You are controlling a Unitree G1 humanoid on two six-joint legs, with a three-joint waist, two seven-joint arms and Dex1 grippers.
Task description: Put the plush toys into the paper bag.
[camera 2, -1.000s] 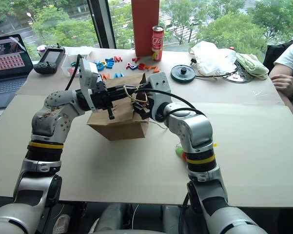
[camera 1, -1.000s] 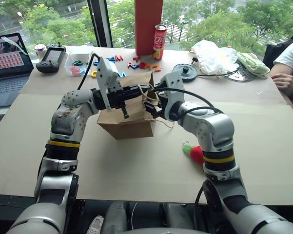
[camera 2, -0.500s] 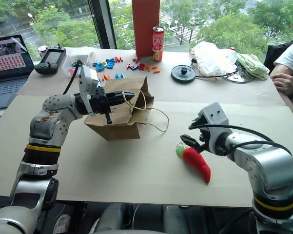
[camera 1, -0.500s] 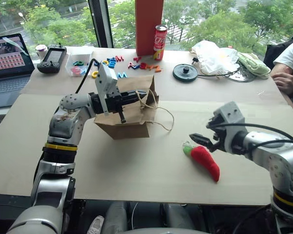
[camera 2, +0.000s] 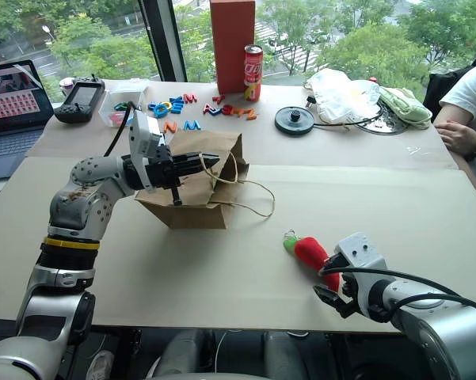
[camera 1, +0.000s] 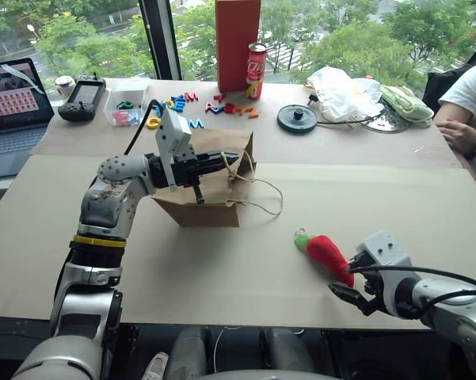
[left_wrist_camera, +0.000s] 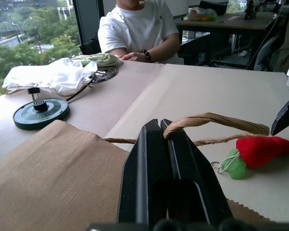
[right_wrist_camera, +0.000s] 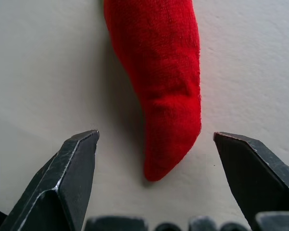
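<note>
The brown paper bag stands left of centre on the table, its mouth turned toward the right. My left gripper is shut on the bag's twine handle at the upper rim. A red chili plush toy with a green stem lies flat near the table's front edge, to the right of the bag. My right gripper is open just behind the chili's pointed tip. One finger stands on each side of the tip, and neither touches it.
Along the table's far side stand a tall red-orange box, a soda can, colourful plastic letters, a black disc, a white plastic bag, a controller and a laptop. A person's arm rests at the far right.
My right arm has pulled out of the bag's mouth and swung right and down to the front edge, behind the chili's tip. The left gripper still holds the bag's handle.
</note>
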